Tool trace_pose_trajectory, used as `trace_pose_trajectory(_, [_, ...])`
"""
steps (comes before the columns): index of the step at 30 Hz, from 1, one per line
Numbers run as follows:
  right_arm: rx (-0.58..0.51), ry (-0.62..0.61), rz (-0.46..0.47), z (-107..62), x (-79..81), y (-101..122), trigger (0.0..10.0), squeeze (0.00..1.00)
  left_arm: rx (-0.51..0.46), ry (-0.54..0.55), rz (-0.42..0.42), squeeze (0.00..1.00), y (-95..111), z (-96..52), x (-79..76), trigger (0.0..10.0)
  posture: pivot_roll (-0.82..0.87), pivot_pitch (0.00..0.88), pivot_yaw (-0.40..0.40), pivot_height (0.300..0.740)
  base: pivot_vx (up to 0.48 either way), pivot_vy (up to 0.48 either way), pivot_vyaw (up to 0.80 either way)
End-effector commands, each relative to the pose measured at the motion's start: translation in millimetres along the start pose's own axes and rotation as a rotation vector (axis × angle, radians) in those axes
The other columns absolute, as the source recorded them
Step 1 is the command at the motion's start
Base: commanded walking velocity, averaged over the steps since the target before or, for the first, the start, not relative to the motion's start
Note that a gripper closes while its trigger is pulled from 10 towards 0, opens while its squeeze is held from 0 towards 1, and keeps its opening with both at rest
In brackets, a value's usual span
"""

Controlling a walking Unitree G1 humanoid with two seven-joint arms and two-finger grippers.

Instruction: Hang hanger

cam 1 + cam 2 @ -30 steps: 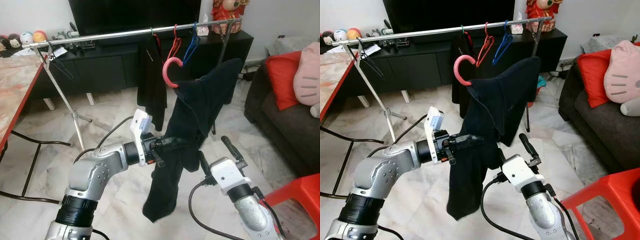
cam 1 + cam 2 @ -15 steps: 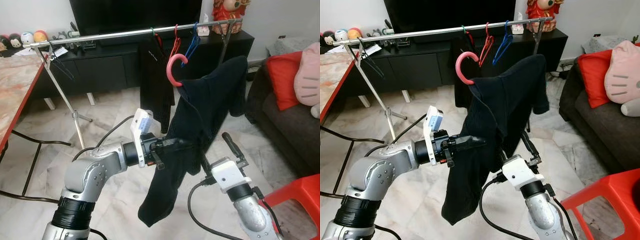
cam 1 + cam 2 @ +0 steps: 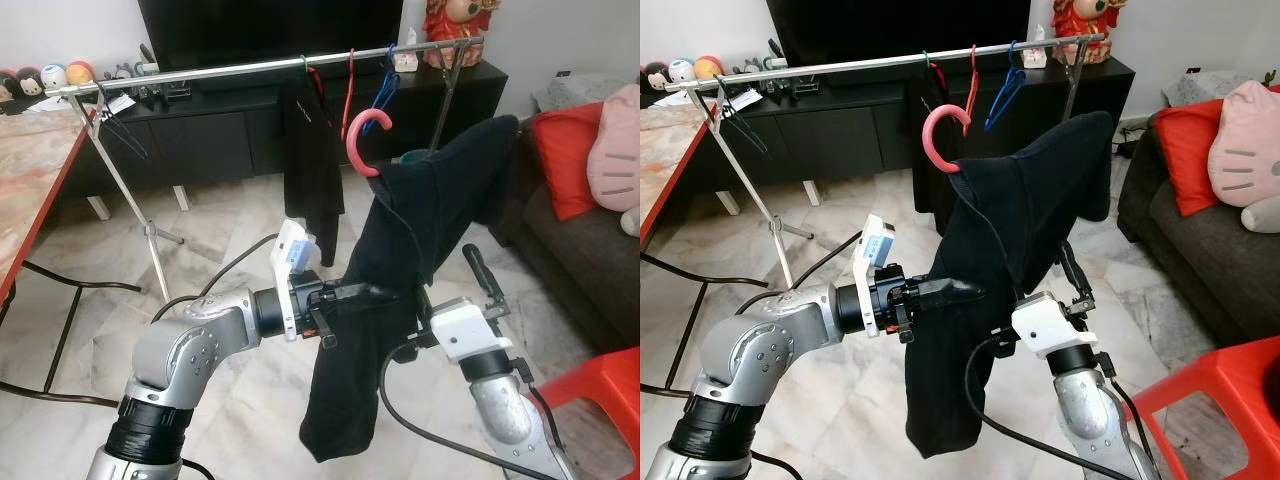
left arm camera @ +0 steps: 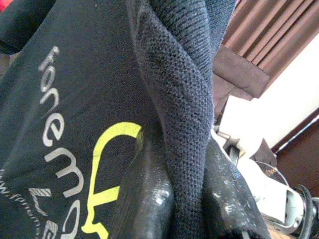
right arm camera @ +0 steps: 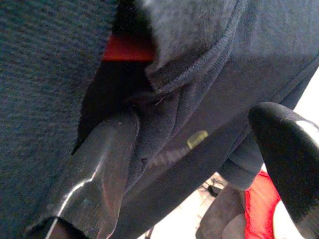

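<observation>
While left jaws [image 3: 958, 291] clamp the black garment [image 3: 1010, 240] on its pink hanger [image 3: 943, 135], right jaws [image 5: 199, 169], seemingly apart, straddle cloth.

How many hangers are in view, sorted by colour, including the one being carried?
Pink hanger, inside the black garment: 1
Red hanger: 1
Blue hanger: 1
Green hanger: 1
Dark hanger: 1
Total: 5

pink hanger [image 3: 368, 133], black garment [image 3: 400, 270] (yellow print)
</observation>
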State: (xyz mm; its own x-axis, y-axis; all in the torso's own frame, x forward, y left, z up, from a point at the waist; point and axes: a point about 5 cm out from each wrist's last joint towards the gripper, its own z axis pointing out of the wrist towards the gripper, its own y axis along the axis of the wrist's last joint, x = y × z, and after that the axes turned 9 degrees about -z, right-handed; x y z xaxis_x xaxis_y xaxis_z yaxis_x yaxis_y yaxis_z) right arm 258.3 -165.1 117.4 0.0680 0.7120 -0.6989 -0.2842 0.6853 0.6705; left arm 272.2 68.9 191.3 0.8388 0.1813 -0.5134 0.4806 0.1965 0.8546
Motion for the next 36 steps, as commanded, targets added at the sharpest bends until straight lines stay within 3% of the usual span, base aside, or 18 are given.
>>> trace_pose_trajectory(1, [0.006,-0.011,-0.011,2.4,0.3,-1,10.0,0.0,-0.018,-0.063,0.044,0.0,7,1.7,-13.4,10.0,0.05,0.0,0.063,0.74,0.0,0.0,0.0])
trace_pose_trajectory(16, [0.075,-0.13,-0.051,19.1,-10.6,-12,10.0,0.0,0.024,-0.129,0.044,0.0,3,3.6,-23.9,10.0,0.06,0.0,0.061,0.74,0.0,0.0,0.0])
trace_pose_trajectory(19, [0.074,-0.141,-0.054,20.9,-12.8,-11,10.0,0.0,0.05,-0.093,0.054,0.0,-2,2.3,-18.9,10.0,0.06,0.0,0.06,0.74,0.0,0.0,0.0])
trace_pose_trajectory(24, [0.072,-0.152,-0.06,23.7,-16.5,-11,10.0,0.0,0.167,0.063,0.108,0.0,-22,-8.4,4.3,10.0,0.06,0.0,0.06,0.74,0.0,0.0,0.0])
trace_pose_trajectory(29, [0.076,-0.159,-0.065,24.7,-17.4,-13,10.0,0.0,0.2,0.084,0.109,0.0,-26,-16.7,5.9,10.0,0.06,0.0,0.058,0.74,0.0,0.0,0.0])
trace_pose_trajectory(36, [0.087,-0.164,-0.075,26.6,-17.3,-14,10.0,0.0,0.351,0.199,0.19,0.0,-42,-39.3,20.5,10.0,0.07,0.0,0.056,0.74,0.0,0.0,0.0])
